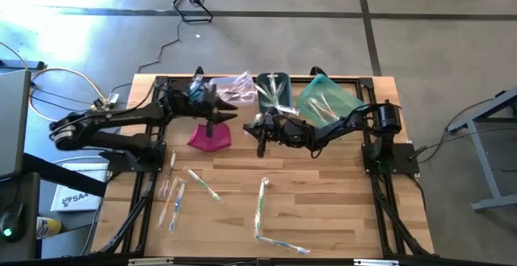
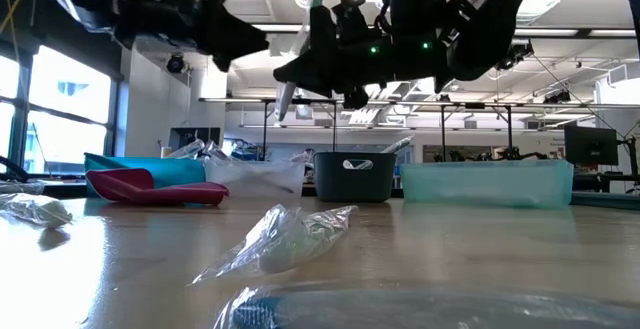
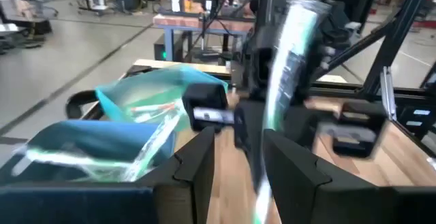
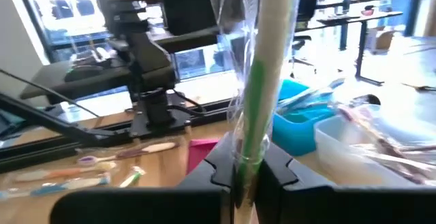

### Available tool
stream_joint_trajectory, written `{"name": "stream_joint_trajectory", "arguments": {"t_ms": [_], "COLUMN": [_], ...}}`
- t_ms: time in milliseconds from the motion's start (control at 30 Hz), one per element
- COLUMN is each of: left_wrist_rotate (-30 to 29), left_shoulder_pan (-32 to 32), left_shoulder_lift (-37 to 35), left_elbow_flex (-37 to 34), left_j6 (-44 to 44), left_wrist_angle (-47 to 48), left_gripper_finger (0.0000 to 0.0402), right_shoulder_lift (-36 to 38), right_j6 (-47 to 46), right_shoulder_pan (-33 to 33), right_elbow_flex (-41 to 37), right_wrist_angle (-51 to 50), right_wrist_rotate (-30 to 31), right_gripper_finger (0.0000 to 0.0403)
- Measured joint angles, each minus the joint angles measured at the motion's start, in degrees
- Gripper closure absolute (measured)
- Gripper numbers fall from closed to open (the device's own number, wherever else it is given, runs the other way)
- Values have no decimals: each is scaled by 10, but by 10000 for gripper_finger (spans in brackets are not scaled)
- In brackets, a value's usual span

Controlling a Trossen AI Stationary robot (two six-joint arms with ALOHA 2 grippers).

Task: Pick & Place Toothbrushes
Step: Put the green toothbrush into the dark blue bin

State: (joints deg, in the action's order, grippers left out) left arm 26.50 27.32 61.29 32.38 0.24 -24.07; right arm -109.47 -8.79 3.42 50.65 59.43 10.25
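Currently: wrapped green toothbrush (image 4: pixel 262 81) carried above the table, near the dark grey bin (image 1: pixel 273 90).
The right gripper (image 4: pixel 246 173) is clamped on its lower end, brush standing upright, just in front of that bin; the left gripper (image 3: pixel 235 159) waits in front of the clear tub, fingers apart and empty. Judgement: centre over the bin's opening, lower, then release, keeping the wrapper clear of the rim.

1. The high view looks straight down on the whole worktop (image 1: pixel 323 209).
2. The low view sits at worktop level, facing the bins.
3. Each wrist view looks close past its own hand.
4. All but the left wrist view share the magenta pouch (image 1: pixel 210 137).
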Motion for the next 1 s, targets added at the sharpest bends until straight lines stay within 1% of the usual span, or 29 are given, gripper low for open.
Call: {"name": "stream_joint_trajectory", "arguments": {"t_ms": [100,267,367,500,567,700,767,900,1000], "left_wrist_rotate": [0,-4,-6,-7,-7,-7,-7,-7,-7], "left_shoulder_pan": [9,8,8,8,8,8,8,8,8], "left_shoulder_lift": [-54,-134,-171,-214,-231,-258,-263,-265,-265], "left_elbow_flex": [-36,-95,-123,-150,-154,-154,-154,-154,-154], "left_j6": [0,-5,-7,-7,-7,-8,-7,-8,-7], "left_wrist_angle": [2,3,3,6,8,20,19,20,20], "left_gripper_finger": [280,280,280,280,280,280,280,280,280], "right_shoulder_lift": [20,64,99,139,147,149,145,143,143], "right_j6": [-1,-6,-23,-55,-73,-111,-132,-177,-212], "right_shoulder_pan": [9,28,44,74,91,129,142,166,181], "right_elbow_flex": [0,0,0,0,0,0,0,0,0], "right_wrist_angle": [-34,-105,-157,-231,-245,-264,-269,-308,-322], "right_wrist_rotate": [4,52,77,84,83,62,57,68,58], "right_gripper_finger": [387,387,387,387,387,387,387,387,387]}}
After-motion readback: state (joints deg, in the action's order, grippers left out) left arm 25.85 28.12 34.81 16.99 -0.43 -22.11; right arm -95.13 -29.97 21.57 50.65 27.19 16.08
